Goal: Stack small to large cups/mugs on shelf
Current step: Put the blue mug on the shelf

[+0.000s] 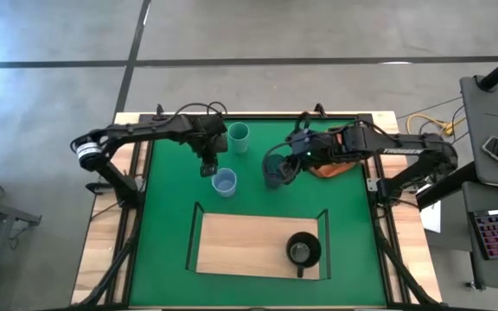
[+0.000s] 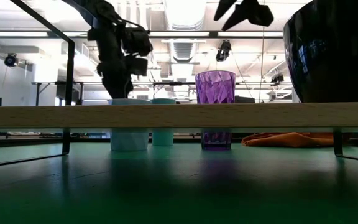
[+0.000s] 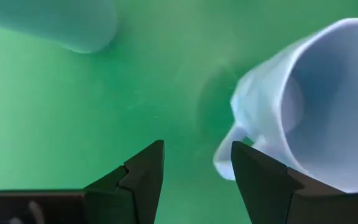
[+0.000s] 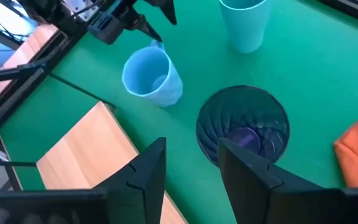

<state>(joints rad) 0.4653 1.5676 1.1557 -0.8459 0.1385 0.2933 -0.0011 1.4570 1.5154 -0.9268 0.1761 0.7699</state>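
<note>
My left gripper (image 1: 206,166) hung just above the blue mug (image 1: 224,181) near the middle of the mat (image 1: 167,225), its jaws parted a little and holding nothing; in the left wrist view the mug's handle (image 3: 225,158) sat by the gap between my fingers (image 3: 143,177). My right gripper (image 1: 285,170) hovered over the purple tumbler (image 1: 274,173), jaws apart and empty, with the tumbler (image 4: 242,127) showing beyond my fingers (image 4: 145,171). The teal cup (image 1: 239,136) stood upright nearer the far edge of the worktop, behind the blue mug. The black mug (image 1: 303,250) was on the shelf (image 1: 240,246), toward its right end near the worktop's front edge. An orange cloth (image 1: 328,168) lay on the mat right of the tumbler, under my right arm.
</note>
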